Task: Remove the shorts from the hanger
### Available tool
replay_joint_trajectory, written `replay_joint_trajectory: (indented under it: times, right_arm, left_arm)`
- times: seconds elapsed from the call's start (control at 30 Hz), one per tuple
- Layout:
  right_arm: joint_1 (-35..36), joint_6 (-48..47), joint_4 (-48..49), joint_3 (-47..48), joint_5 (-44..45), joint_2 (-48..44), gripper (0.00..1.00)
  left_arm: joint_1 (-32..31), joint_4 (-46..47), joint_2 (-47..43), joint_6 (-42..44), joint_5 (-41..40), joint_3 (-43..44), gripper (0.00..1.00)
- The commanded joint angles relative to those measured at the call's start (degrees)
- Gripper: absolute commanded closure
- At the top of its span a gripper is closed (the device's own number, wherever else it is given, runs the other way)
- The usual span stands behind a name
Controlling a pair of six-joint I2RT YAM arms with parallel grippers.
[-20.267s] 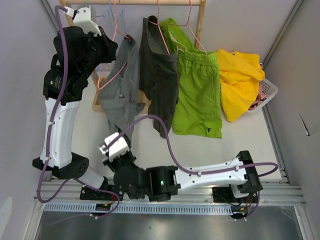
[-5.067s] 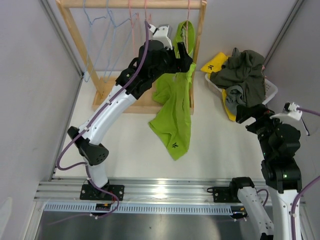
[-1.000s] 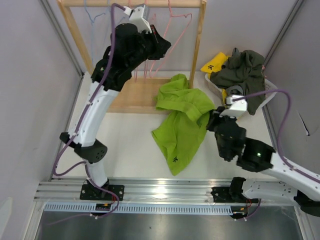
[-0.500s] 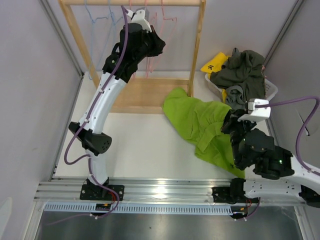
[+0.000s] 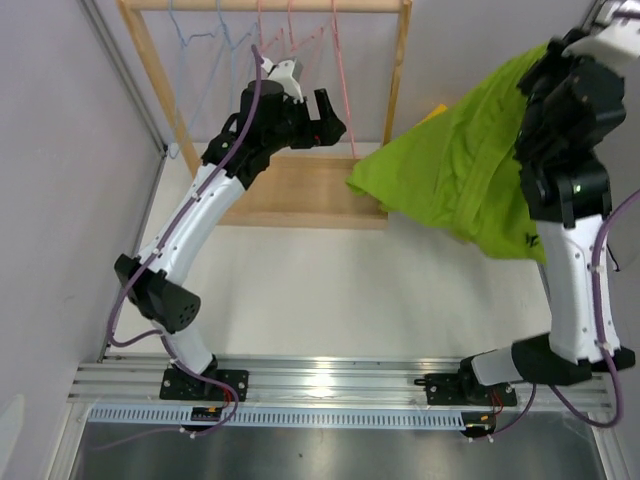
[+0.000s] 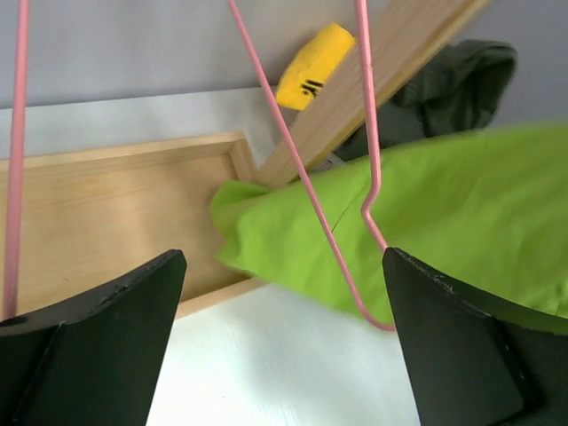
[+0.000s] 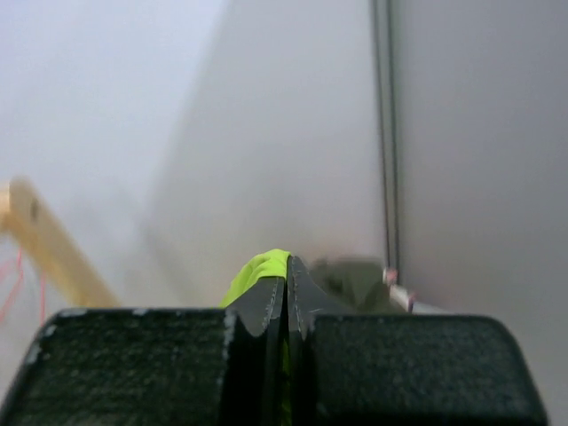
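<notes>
All hangers (image 6: 368, 89) in view hang bare; your left gripper (image 6: 284, 262) gapes empty, your right gripper (image 7: 286, 284) pinches the lime green shorts (image 5: 460, 170) aloft, so only setting them down seems left.

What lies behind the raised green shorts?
Left wrist view: yellow shorts and dark grey shorts show beyond the green shorts. From above, the green shorts cover nearly all of both.

No legible text, but a black logo on the yellow shorts
</notes>
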Motion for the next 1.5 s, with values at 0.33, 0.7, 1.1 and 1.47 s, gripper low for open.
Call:
replay_joint_trajectory:
  times: [0.33, 0.7, 1.1, 1.47]
  right_arm:
    - [-16.69, -0.70, 24.50, 29.67, -4.99, 27.91, 1.00]
    - [-17.05, 17.58, 35.94, -16.71, -15.72, 29.43, 1.00]
    - [-12.13, 18.90, 22.18, -41.44, -0.69, -8.70, 0.01]
    - [-9.05, 24.96, -4.64, -54.40, -36.77, -48.33, 0.01]
  left_arm:
    - [-0.93, 15.01, -28.73, -2.12, 8.64, -38.77, 0.01]
    - [-1.99, 11.14, -34.97, 0.60, 1.88, -41.17, 0.01]
    - [-1.99, 0.51, -45.08, 8.07, -13.50, -39.84, 0.01]
    - [-1.90, -4.85, -64.74, 8.17, -20.09, -51.08, 0.01]
